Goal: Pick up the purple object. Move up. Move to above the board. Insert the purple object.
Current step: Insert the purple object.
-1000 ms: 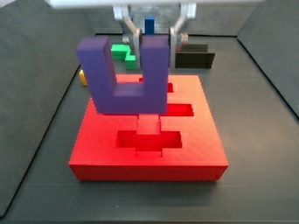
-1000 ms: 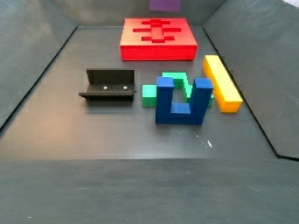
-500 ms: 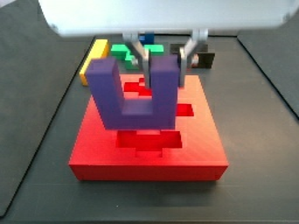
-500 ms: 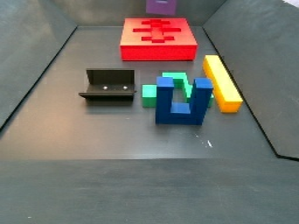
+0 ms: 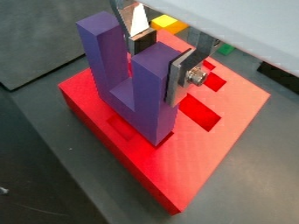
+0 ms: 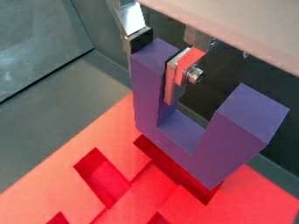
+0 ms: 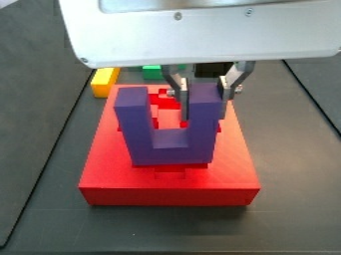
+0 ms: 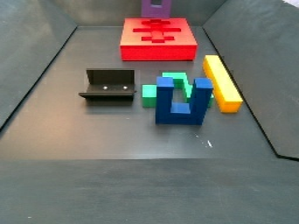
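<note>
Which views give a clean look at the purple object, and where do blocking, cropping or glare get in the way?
In both wrist views the purple object is sharp and evenly lit, clamped on one arm by the gripper over the board. In a side view the pale gripper body blocks the upper frame. In the far side view the object is cropped at the edge, and a faint glare spot marks the floor.
</note>
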